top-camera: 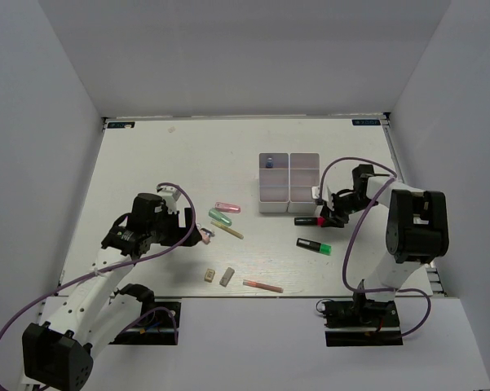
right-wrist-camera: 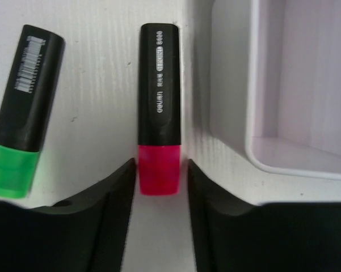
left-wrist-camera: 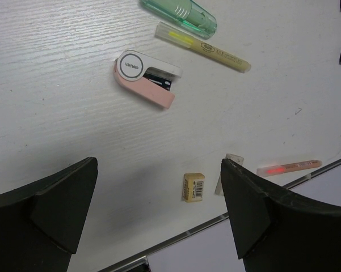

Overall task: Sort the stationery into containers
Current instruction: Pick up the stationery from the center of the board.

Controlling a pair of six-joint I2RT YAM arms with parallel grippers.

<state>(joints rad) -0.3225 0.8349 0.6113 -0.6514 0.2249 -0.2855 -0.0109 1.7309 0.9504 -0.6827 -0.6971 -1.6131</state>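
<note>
The right gripper [right-wrist-camera: 160,165] has its two fingers on either side of the red cap of a black highlighter [right-wrist-camera: 159,107]. They stand very close to the cap, but it cannot be told whether they press on it. The highlighter lies flat on the table [top-camera: 147,163], just in front of the near wall of the white divided box [right-wrist-camera: 230,73], its long axis parallel to that wall and its cap end pointing toward the right arm. A second black highlighter [right-wrist-camera: 25,96], green-capped, lies a little farther from the box, its cap also toward that arm.

Left of the box, the left gripper [left-wrist-camera: 159,164] hangs with its fingers spread wide over a pink-and-white stapler [left-wrist-camera: 144,79], holding nothing. Between it and the box lie one pink marker [top-camera: 227,207], one green marker [left-wrist-camera: 179,14] and one thin yellow pen [left-wrist-camera: 201,46]. Two erasers, one beige [left-wrist-camera: 193,187] and one grey [top-camera: 227,277], sit at the near edge beside one pink pen [left-wrist-camera: 289,168]. One small dark item rests in the box's far-left compartment.
</note>
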